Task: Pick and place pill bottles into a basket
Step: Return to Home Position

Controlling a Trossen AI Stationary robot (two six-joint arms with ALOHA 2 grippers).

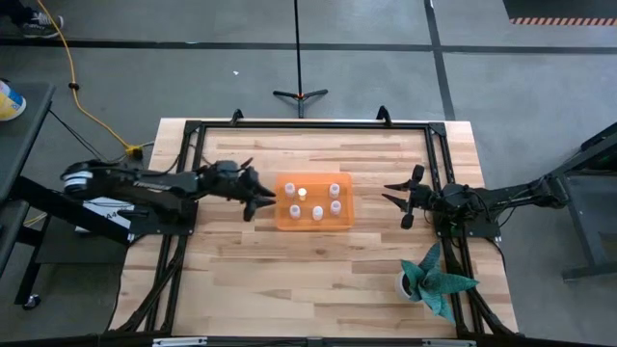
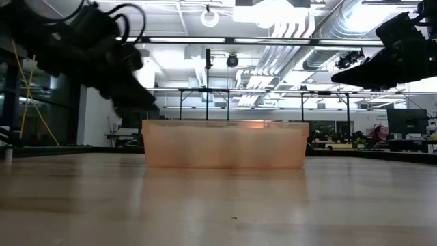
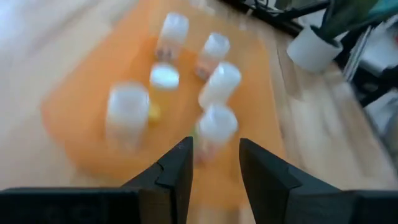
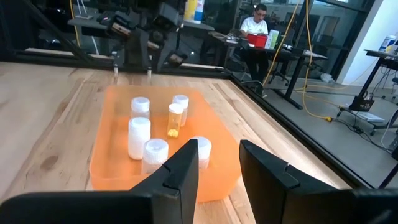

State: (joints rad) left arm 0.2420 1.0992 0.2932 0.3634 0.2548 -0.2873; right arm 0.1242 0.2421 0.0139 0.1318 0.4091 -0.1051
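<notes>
The orange translucent basket (image 1: 314, 201) stands on its base at the middle of the table; it also shows in the low view (image 2: 224, 145). Several small white pill bottles (image 1: 317, 213) stand upright inside it, as the left wrist view (image 3: 219, 84) and the right wrist view (image 4: 138, 137) show. One bottle (image 4: 176, 118) holds yellow contents. My left gripper (image 1: 265, 198) is open and empty, just off the basket's left wall, above table level. My right gripper (image 1: 397, 200) is open and empty, to the right of the basket and facing it.
A teal leafy plant in a white pot (image 1: 431, 279) stands at the table's near right corner. A black frame (image 1: 308, 125) runs around the tabletop. Bare wood lies near and far of the basket. A seated person (image 4: 254, 28) shows in the room beyond.
</notes>
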